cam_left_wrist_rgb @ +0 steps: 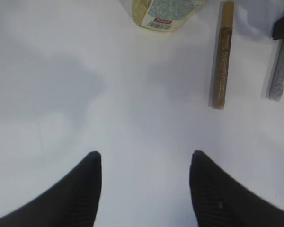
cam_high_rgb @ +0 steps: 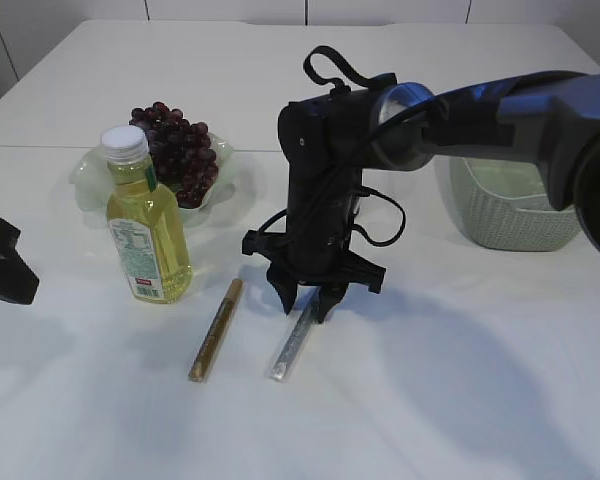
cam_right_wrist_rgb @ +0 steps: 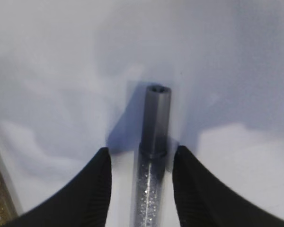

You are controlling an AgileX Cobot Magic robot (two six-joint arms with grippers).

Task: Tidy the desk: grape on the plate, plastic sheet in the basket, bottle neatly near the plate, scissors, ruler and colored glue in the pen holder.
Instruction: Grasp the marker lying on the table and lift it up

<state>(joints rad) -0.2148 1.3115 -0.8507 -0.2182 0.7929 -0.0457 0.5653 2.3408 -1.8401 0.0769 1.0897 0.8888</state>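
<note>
Right tool [cam_high_rgb: 307,300] spread, straddling the silver glue stick [cam_high_rgb: 292,342] on the table [cam_high_rgb: 430,380], not pinching. Left tool [cam_left_wrist_rgb: 144,163] spread, empty.

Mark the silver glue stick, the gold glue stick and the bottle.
silver glue stick [cam_right_wrist_rgb: 151,189], right wrist view, glittery barrel.
gold glue stick [cam_high_rgb: 216,330], exterior view, mid barrel.
bottle [cam_high_rgb: 148,235], exterior view, yellow body.

Looking down past the right gripper [cam_right_wrist_rgb: 141,184], you've got the two black fingers [cam_right_wrist_rgb: 92,189] standing apart on either side of a silver glitter glue stick [cam_right_wrist_rgb: 151,189] lying flat on the white table [cam_right_wrist_rgb: 57,71] — dark grey cap [cam_right_wrist_rgb: 156,118] pointing away. The fingers don't seem to be pressing it. A sliver of something gold shows at the bottom-left edge — can't tell what.
</note>
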